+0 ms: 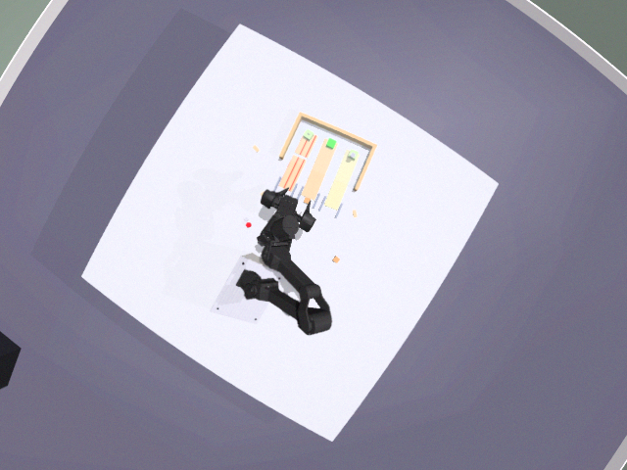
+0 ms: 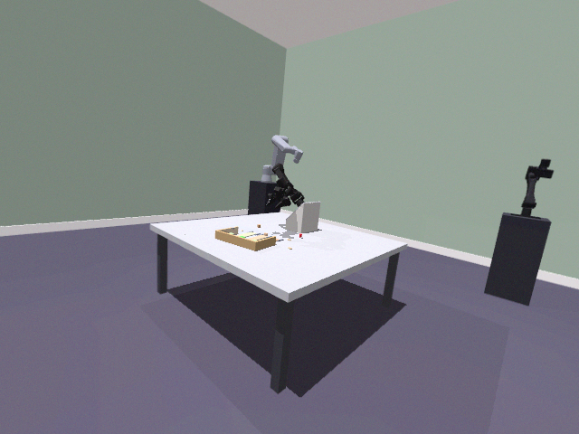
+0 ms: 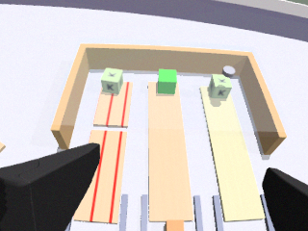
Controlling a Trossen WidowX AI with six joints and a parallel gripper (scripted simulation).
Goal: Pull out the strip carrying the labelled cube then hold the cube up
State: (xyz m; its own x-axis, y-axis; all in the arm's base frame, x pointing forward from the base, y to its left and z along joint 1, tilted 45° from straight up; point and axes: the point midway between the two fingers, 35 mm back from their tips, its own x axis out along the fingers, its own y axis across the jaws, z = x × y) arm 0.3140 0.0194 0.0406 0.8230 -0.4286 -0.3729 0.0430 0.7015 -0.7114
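Observation:
My gripper [image 1: 297, 196] [image 3: 182, 165] is open and empty, above the near ends of three strips. The left strip [image 3: 102, 175] [image 1: 292, 171], orange with red lines, lies in two pieces with a gap; a pale green cube [image 3: 112, 81] [image 1: 308, 134] marked K stands at its far end. The middle strip [image 3: 167, 154] [image 1: 317, 171], plain orange and in one piece, carries an unmarked bright green cube [image 3: 167, 81] [image 1: 331, 143]. The right strip [image 3: 233, 159] [image 1: 340, 183], pale yellow and unbroken, carries another K-marked pale green cube [image 3: 220, 87] [image 1: 353, 155] at its far end.
A wooden wall [image 1: 338, 130] [image 3: 168, 49] [image 2: 238, 240] encloses the strips' far ends on three sides. Thin blue-grey rails [image 3: 198, 212] flank the near ends. An orange block [image 3: 174, 225] touches the middle strip's near end. A grey disc [image 3: 228, 71] sits in the far right corner. A red ball [image 1: 248, 224] lies left of the gripper.

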